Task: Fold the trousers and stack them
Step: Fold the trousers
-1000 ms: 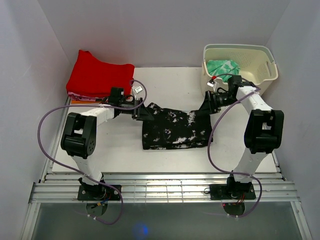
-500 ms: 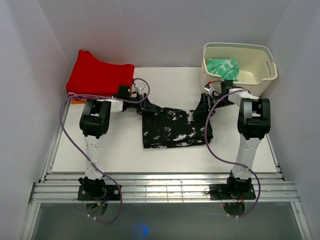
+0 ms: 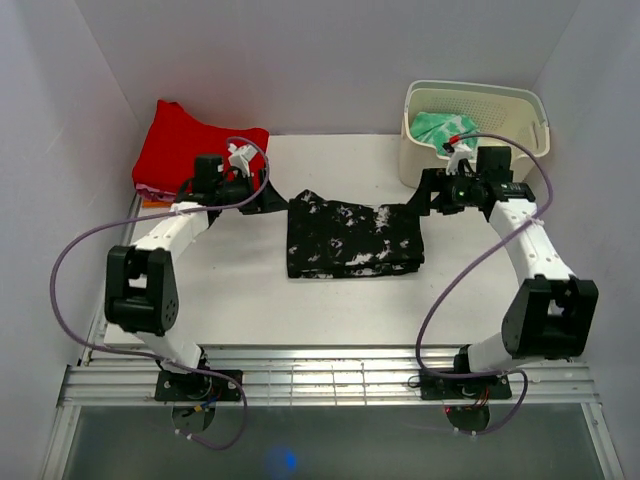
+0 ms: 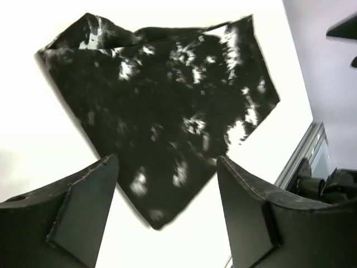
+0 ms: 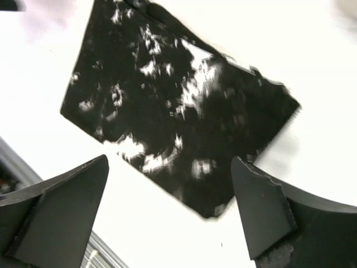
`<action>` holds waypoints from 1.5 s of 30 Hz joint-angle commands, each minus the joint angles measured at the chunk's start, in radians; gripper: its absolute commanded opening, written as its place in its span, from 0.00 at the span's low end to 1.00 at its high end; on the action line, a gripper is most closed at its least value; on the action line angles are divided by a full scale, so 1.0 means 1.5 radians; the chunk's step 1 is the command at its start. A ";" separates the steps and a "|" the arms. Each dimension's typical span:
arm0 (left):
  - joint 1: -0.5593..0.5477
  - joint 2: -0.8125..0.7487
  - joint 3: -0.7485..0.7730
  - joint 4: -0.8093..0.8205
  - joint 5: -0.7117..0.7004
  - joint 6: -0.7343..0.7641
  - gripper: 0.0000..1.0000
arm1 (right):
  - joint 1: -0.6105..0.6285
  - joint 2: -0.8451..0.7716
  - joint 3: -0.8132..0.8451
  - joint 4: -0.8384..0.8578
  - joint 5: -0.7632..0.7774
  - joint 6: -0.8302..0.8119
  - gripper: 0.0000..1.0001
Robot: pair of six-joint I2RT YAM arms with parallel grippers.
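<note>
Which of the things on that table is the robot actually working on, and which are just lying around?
Part of the job:
- black splattered trousers, lying folded
- left gripper and right gripper, both open and empty

Just lying about:
- red garment
- cream basket
- green cloth inside it

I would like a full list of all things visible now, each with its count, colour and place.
trousers: one, black with white splatter, folded, middle of table
red garment: one pile, red, far left corner
basket: one, cream, far right corner
green cloth: one, green patterned, inside basket
table: one, white, under everything
left end effector: one, black, open, left of trousers
right end effector: one, black, open, right of trousers
</note>
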 commanded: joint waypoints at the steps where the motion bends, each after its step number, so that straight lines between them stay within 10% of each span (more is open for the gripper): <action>1: 0.007 -0.154 -0.097 -0.004 -0.062 -0.035 0.82 | -0.001 -0.100 -0.131 0.058 0.134 0.086 0.91; 13: -0.005 -0.231 -0.205 0.007 -0.073 -0.068 0.91 | -0.020 -0.044 -0.309 0.119 0.136 0.178 0.90; 26: -0.296 -0.141 -0.103 0.093 -0.289 0.345 0.89 | -0.020 0.102 -0.320 0.162 0.059 0.216 0.98; 45: -0.294 -0.206 -0.201 0.055 -0.276 0.252 0.89 | -0.037 0.056 -0.326 0.193 -0.099 0.252 0.90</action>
